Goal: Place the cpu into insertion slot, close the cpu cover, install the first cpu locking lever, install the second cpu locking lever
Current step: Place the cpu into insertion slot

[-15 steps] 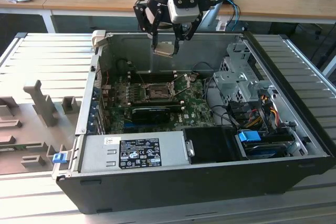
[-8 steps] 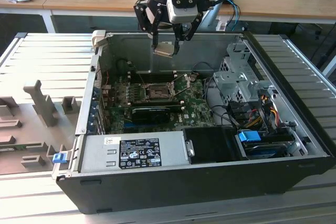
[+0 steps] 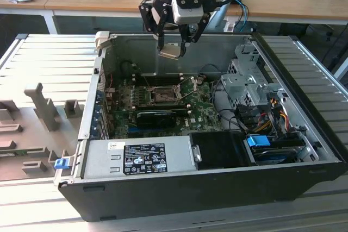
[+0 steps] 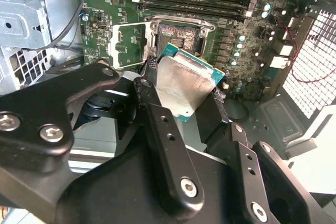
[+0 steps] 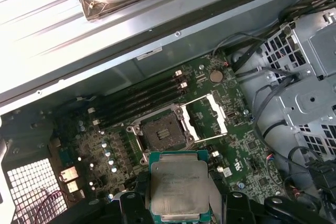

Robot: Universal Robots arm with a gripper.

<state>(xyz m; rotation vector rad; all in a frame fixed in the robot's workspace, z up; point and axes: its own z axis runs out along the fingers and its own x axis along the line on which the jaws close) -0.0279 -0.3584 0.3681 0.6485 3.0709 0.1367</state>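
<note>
In the upper middle of the exterior view, the gripper [image 3: 173, 47] hangs above the open computer case [image 3: 190, 194], and its fingers are clenched on the cpu [image 3: 169, 51], which they hold by two opposite edges. The chip is in the air, clearly apart from the green board [image 3: 122, 107], with its silver-grey top a little tilted. In both wrist views the cpu [image 5: 178, 187] [image 4: 184, 85] lies between the black fingers [image 4: 157, 114], just beside the insertion slot [image 5: 164, 129] [image 4: 177, 38] in the picture but not in it. The slot is in the centre of the exterior view, dark and square, with nothing inside. The cpu cover [image 5: 219, 113] is flipped open and lies next to the slot. The long memory sticks [image 5: 142, 95] lie on the other side of the slot.
</note>
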